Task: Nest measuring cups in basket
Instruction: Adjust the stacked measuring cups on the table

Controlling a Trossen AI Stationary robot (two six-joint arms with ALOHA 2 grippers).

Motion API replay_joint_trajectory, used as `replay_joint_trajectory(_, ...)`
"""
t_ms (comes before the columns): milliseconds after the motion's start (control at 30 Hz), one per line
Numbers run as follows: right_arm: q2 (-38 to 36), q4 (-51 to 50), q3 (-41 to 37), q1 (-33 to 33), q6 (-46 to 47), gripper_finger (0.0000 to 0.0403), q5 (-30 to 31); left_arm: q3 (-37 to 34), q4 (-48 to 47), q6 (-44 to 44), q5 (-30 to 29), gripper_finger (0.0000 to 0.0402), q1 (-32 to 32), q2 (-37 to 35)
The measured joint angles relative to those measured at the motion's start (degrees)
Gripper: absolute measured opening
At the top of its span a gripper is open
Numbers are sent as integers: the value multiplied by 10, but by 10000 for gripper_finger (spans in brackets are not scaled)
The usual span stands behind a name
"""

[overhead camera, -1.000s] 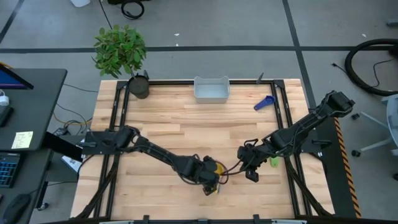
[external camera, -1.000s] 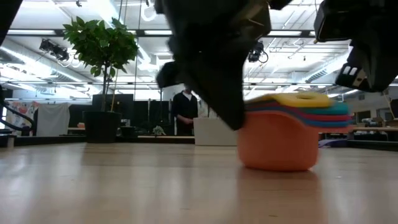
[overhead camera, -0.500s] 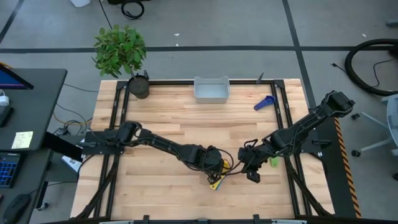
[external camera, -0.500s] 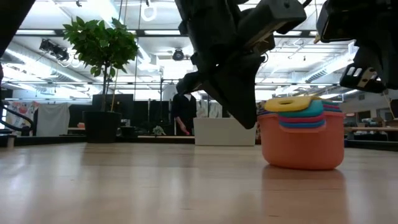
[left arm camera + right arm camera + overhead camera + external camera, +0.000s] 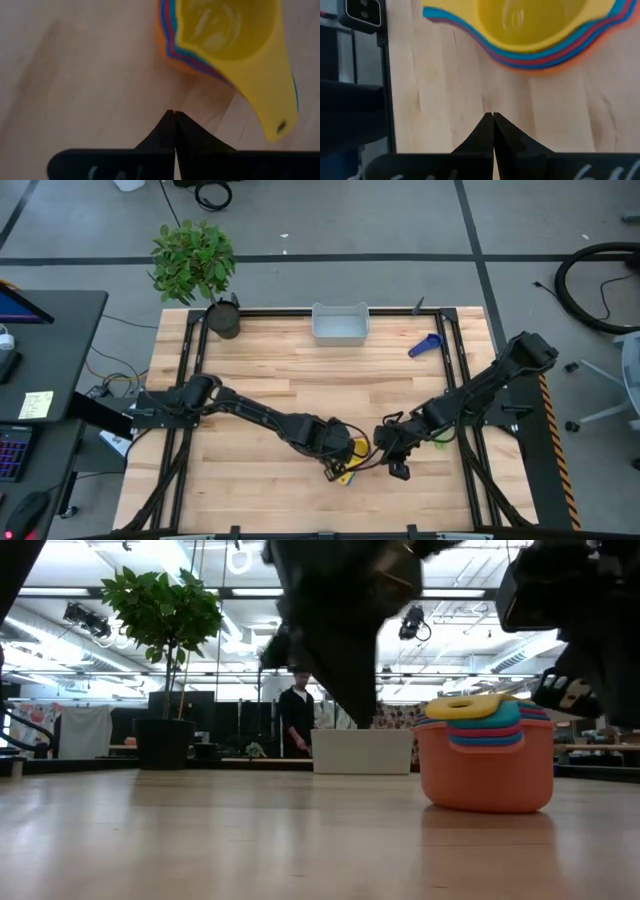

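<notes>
Several nested measuring cups (image 5: pixel 487 755), yellow innermost, orange outermost, sit between clenched left gripper (image 5: pixel 335 468) and right gripper (image 5: pixel 384 452)

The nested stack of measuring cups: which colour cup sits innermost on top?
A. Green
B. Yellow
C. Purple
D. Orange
B. In the left wrist view the yellow cup sits innermost, with blue, red and orange rims showing beneath it; the low view shows the orange cup as the outer one.

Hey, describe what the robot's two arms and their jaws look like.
Both arms are dark, jointed and slim, with a thin cable running between segments. The left gripper and right gripper each end in two black jaws tapering to a point, mounted on a black crossbar with faint pale markings.
</notes>
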Motion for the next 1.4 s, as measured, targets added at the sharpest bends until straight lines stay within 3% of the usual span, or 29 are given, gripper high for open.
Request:
replay_joint_trajectory(133, -22, -8, 0, -10, -2, 4, -1, 1, -38, -2, -11, 0, 0, -28)
replay_joint_trajectory(333, -35, -14, 0, -15, 43, 4, -39, 1, 52, 14, 54, 0, -6, -58)
replay_joint_trajectory(467, -14, -7, -1, -15, 52, 4, -50, 2, 110, 21, 87, 0, -17, -51)
replay_joint_trajectory(700, 36, 9, -1, -24, 43, 4, -48, 2, 108, 14, 124, 0, -32, -23)
replay_joint_trajectory(1033, 107, 174, -1, -29, 32, 4, -88, 1, 94, 18, 78, 0, -36, 26)
replay_joint_trajectory(1400, 150, 226, 0, -38, 29, 4, -91, 1, 124, 29, 74, 0, -27, 33)
